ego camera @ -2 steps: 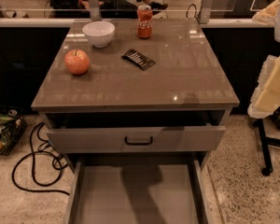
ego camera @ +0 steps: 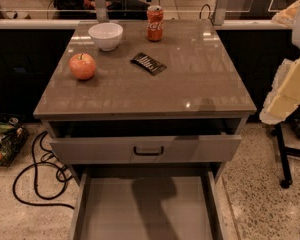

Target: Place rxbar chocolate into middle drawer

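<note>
The rxbar chocolate [ego camera: 148, 63], a flat black wrapper with white print, lies on the cabinet top [ego camera: 190, 84], right of the apple [ego camera: 82, 66]. The middle drawer [ego camera: 145, 209] is pulled out wide at the bottom of the view and shows a plain grey floor with a shadow on it. Above it, the top drawer front with a black handle [ego camera: 148, 150] stands slightly open. A cream-coloured part of my arm [ego camera: 290, 89] shows at the right edge. My gripper is partly out of view.
A white bowl [ego camera: 105, 36] and a red soda can [ego camera: 155, 23] stand at the back of the top. Black cables [ego camera: 37, 176] and a basket [ego camera: 2, 144] lie on the floor at left. A black stand leg [ego camera: 282, 156] is at right.
</note>
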Action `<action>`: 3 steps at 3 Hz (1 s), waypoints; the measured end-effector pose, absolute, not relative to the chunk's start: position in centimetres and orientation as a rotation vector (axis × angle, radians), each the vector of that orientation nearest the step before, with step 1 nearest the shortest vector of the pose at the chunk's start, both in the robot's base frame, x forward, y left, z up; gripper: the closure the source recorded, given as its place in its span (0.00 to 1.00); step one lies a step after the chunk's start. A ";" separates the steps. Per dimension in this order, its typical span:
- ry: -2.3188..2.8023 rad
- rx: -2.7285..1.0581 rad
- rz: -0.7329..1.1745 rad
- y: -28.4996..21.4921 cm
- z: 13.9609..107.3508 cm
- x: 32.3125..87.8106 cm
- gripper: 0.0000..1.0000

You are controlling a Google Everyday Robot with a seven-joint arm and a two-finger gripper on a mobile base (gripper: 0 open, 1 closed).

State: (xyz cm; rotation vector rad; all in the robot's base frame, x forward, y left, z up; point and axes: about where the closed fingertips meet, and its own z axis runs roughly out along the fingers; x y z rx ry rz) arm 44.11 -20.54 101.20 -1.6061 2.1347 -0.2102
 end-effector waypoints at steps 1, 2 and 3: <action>2.121 -1.503 -0.168 -20.1 99.3 46.3 0.00; 2.095 -1.388 -0.113 -18.9 97.2 48.6 0.00; 2.071 -1.265 -0.013 -17.0 93.4 50.8 0.00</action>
